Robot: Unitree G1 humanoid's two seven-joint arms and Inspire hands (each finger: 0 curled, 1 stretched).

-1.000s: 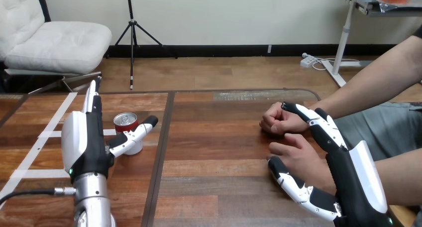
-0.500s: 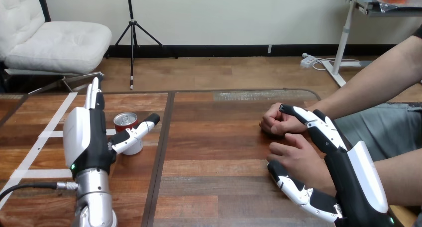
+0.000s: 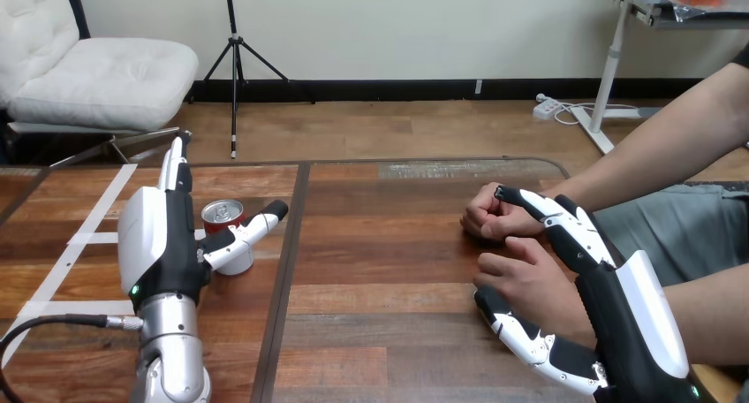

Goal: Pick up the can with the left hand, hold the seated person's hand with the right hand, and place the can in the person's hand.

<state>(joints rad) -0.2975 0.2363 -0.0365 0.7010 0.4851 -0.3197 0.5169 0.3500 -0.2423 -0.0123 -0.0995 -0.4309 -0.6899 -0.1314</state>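
A red can with a silver top stands upright on the left half of the wooden table. My left hand is just left of it, open, with straight fingers pointing away. Its thumb reaches across the can's near side. At the right, the person's nearer hand lies palm down on the table. My right hand is open in the air well above it. Its straight fingers and thumb hover well above the table. The person's farther hand is a fist on the table.
White tape strips mark the table's left part. A dark seam runs front to back just right of the can. The person's forearms come in from the right edge. Bare wood lies between the can and the person's hands.
My left hand has shifted a little to the right and forward beside the can, which has stayed put. My right hand and the person's hands have barely moved.
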